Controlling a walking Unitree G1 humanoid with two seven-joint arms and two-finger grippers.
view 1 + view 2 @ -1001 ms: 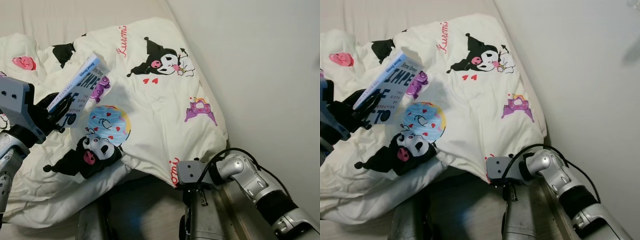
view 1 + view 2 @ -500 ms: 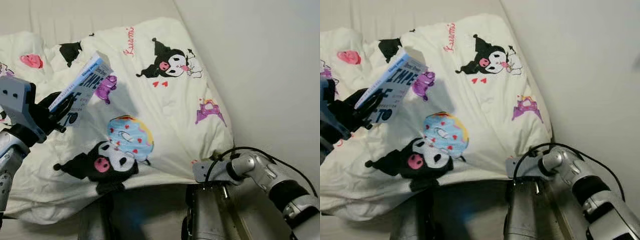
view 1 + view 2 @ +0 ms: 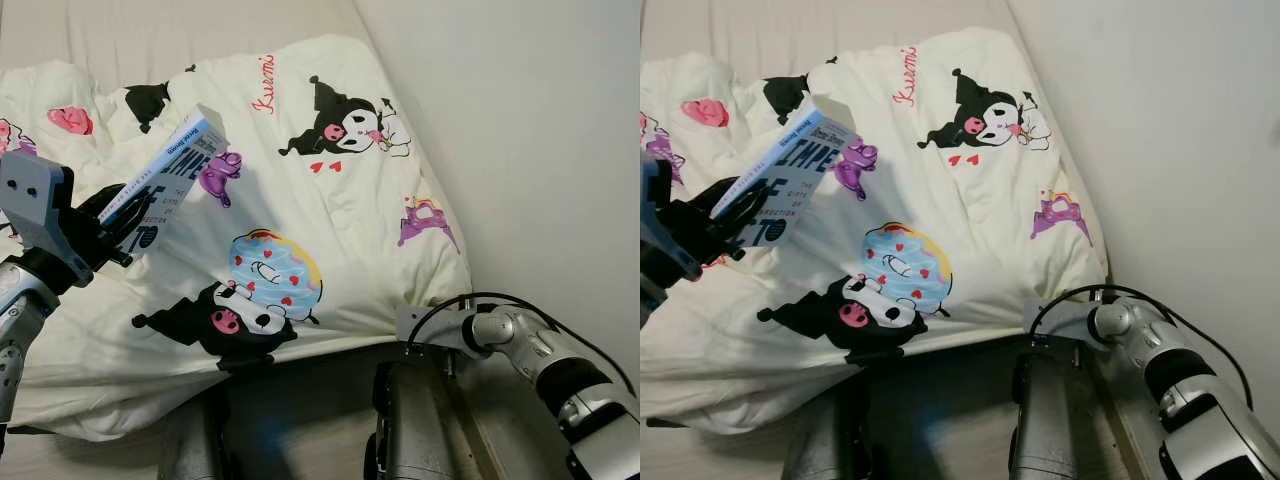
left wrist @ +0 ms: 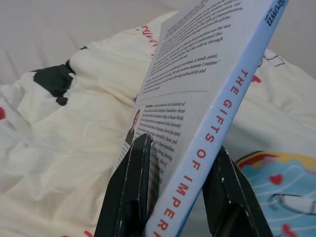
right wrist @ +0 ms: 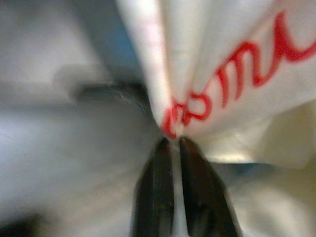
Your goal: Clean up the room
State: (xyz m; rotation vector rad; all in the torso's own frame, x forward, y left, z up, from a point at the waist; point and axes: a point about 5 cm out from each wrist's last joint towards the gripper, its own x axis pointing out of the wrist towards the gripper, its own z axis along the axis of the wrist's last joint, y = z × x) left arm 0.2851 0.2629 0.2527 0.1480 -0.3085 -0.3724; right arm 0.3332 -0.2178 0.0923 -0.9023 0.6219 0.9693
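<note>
A cream blanket (image 3: pixel 330 200) printed with black cartoon figures and a blue doughnut lies spread over the bed. My right gripper (image 5: pixel 172 143) is shut on its near right corner, pinching the fold by the red lettering; in the eye views that wrist (image 3: pixel 430 325) sits at the blanket's edge, fingers hidden under the gripper's own body. At the left, my left gripper (image 4: pixel 180 148) is shut on a book (image 3: pixel 170 170) with a light blue spine, held tilted above the blanket. Its black fingers (image 4: pixel 133 187) clamp the covers near the lower end.
A pale wall (image 3: pixel 540 150) runs along the bed's right side, close to my right arm. My own legs (image 3: pixel 410 430) stand at the bed's near edge. Bare sheet (image 3: pixel 150 30) shows beyond the blanket's far end.
My right gripper has drawn the blanket's corner to the right, and the folded cloth has spread flatter. The book stays held in my left gripper at about the same place.
</note>
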